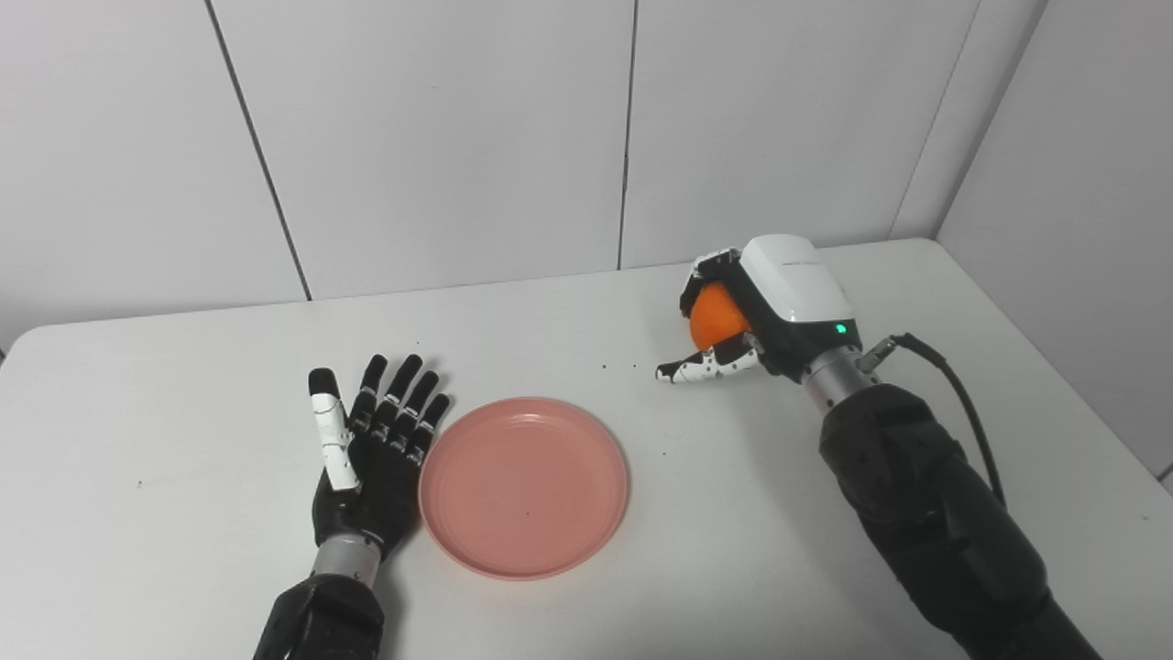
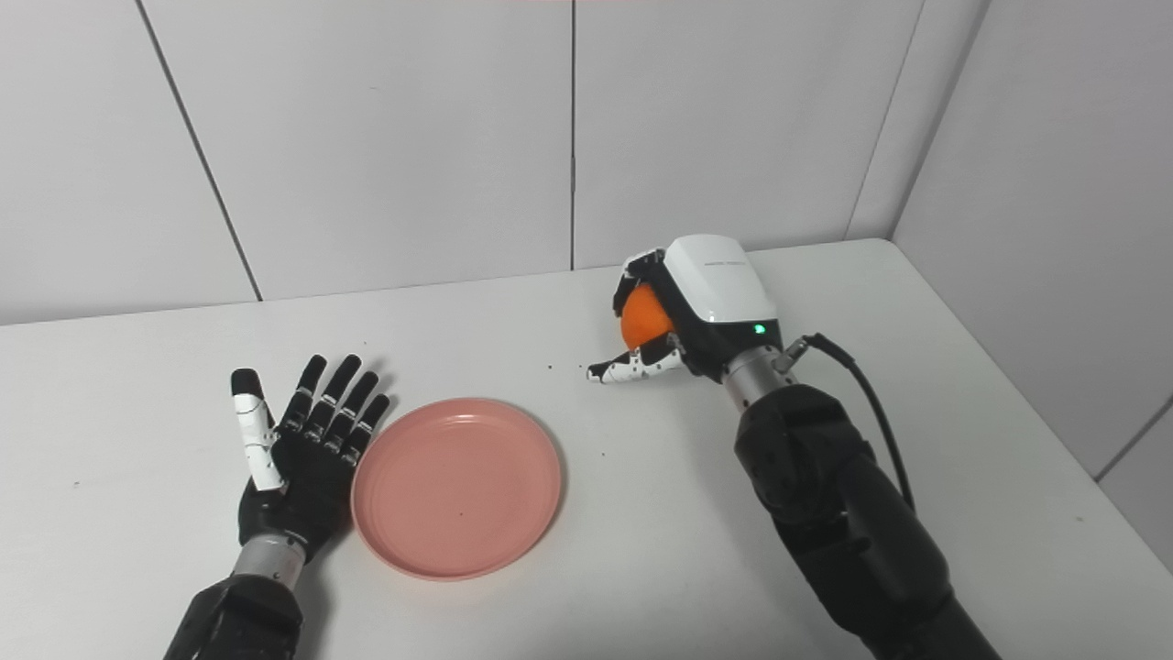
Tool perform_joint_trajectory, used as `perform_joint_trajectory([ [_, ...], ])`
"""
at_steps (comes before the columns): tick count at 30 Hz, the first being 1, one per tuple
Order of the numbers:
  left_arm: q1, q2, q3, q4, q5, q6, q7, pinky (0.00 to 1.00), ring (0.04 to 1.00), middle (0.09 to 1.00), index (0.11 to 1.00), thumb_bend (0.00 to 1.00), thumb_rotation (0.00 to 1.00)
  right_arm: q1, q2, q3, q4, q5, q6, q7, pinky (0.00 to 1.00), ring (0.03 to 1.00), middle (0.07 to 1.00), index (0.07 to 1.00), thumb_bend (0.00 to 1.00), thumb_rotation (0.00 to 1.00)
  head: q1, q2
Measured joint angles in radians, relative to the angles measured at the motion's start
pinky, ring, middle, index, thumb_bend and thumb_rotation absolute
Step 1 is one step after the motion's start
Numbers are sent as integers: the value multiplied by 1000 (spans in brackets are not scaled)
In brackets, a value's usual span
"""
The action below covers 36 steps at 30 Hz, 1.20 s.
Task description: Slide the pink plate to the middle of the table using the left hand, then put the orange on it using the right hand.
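Mostly I see a good part of the orange (image 1: 715, 316), wrapped inside my right hand (image 1: 756, 316) beyond the pink plate (image 1: 523, 486), while my left hand (image 1: 371, 458) lies spread, touching its rim.

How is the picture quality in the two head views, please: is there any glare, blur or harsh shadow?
Left eye view: soft even light, no glare on the plate, a faint shadow beside the left hand, everything sharp. Right eye view: equally even, with a soft shadow on the table under the right hand holding the orange; wall seams look slanted.
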Motion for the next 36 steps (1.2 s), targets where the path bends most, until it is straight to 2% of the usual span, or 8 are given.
perform_joint_trajectory([
  [2, 0, -5, -11, -2, 11, 0, 7, 913, 915, 910, 970, 859, 770, -28, 36, 33, -2, 0, -23, 13, 111, 159, 227, 223, 724, 175, 12, 3],
  [5, 2, -5, -8, -5, 13, -1, 7, 925, 924, 910, 969, 859, 770, -35, 43, 42, -2, -4, -23, 24, 120, 169, 232, 227, 707, 191, 40, 8],
  [9, 3, -5, -17, -4, 17, -2, 9, 929, 925, 907, 966, 863, 768, -50, 96, 71, -2, 12, -26, 46, 113, 162, 223, 225, 717, 192, 51, 9],
  [13, 2, -6, -24, -1, 17, -2, 9, 915, 925, 912, 969, 864, 771, -56, 125, 84, -2, 19, -46, 47, 116, 165, 227, 232, 719, 221, 72, 8],
  [24, 2, -7, -32, 4, 19, -10, 14, 897, 903, 907, 961, 869, 767, -57, 152, 111, -2, 27, -76, 79, 126, 176, 243, 237, 709, 217, 123, 5],
  [36, 2, -8, -36, 8, 21, -17, 15, 924, 889, 922, 945, 872, 765, -42, 165, 146, -3, 44, -103, 96, 139, 192, 257, 249, 712, 193, 124, 6],
])
